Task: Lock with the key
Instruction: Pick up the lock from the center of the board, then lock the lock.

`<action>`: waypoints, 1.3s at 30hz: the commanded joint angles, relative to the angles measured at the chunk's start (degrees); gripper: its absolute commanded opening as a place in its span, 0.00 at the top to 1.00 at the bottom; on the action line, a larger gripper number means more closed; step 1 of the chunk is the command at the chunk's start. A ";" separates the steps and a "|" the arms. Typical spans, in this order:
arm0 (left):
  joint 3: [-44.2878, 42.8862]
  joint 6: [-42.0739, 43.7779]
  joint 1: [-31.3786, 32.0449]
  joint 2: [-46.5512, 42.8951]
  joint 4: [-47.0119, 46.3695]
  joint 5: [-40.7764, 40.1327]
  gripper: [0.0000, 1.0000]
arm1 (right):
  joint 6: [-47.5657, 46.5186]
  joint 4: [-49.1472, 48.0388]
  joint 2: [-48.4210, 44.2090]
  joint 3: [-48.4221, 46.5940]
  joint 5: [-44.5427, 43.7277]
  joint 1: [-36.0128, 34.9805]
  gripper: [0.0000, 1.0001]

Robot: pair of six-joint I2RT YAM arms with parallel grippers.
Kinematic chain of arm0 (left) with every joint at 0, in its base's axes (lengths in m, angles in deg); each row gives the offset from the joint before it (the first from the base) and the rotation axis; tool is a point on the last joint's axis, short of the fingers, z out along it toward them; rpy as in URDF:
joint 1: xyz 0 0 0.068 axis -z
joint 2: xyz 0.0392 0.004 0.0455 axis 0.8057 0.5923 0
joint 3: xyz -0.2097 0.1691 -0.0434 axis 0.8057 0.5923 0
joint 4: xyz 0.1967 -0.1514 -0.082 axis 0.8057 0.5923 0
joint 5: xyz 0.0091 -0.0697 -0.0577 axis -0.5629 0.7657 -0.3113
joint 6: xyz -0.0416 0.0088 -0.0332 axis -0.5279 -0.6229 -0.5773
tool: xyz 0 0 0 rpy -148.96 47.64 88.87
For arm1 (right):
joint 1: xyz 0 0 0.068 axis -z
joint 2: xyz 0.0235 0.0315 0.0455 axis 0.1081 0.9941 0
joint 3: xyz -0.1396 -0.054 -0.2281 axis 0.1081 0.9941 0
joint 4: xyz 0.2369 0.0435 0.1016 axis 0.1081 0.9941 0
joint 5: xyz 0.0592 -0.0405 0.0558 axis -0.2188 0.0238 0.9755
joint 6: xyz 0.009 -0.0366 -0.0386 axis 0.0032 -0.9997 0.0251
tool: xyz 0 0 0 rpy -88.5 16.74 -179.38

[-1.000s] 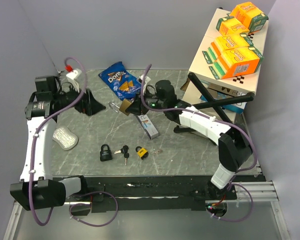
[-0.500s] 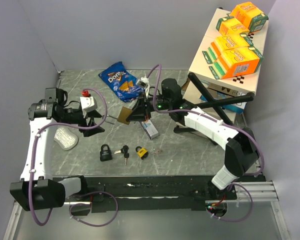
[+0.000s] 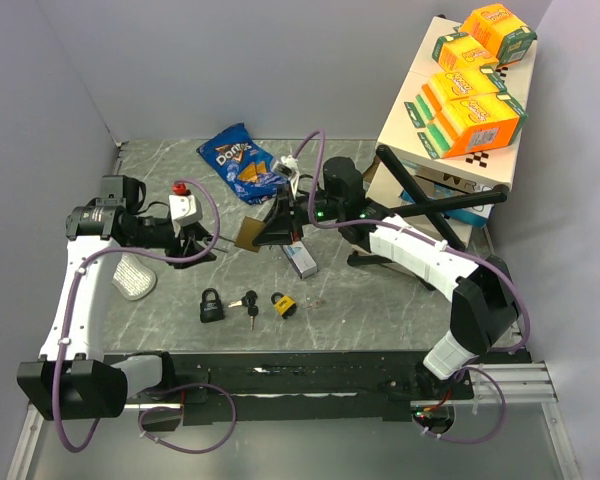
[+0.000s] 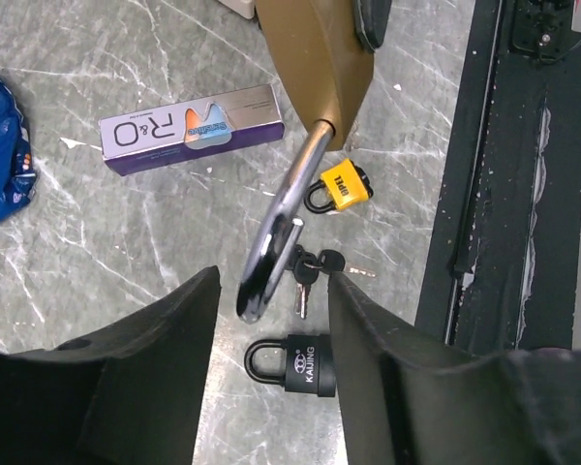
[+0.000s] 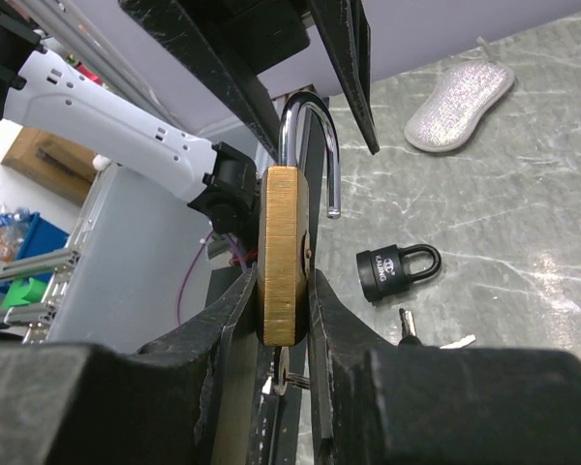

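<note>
Right wrist: right jaws clamp the brass padlock [image 5: 284, 257] upright; left jaws, apart, face it.

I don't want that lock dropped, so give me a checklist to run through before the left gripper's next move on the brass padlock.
1. Right gripper shut firmly on the brass padlock: ok.
2. Shackle open, free end out of the body: ok.
3. Left gripper open, shackle lined up between its fingers in the left wrist view: ok.
4. Left gripper clear of the shackle, gaps on both sides: ok.
5. Key seated in the brass padlock's keyhole: cannot tell.
6. Spare keys on the table, between the black padlock and the yellow padlock: ok.
</note>
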 commanded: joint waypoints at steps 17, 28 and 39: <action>-0.42 -6.39 0.77 -1.72 -4.93 5.42 0.99 | -2.42 -0.57 -2.98 -2.11 1.31 -0.37 0.24; -1.47 -9.29 0.77 -1.81 -3.71 7.45 0.99 | -14.10 9.99 -5.35 -2.29 -8.36 -0.20 0.00; -1.91 -12.45 0.77 -2.95 -5.11 8.16 0.99 | -17.01 12.55 -5.26 -1.94 -8.64 -0.11 0.00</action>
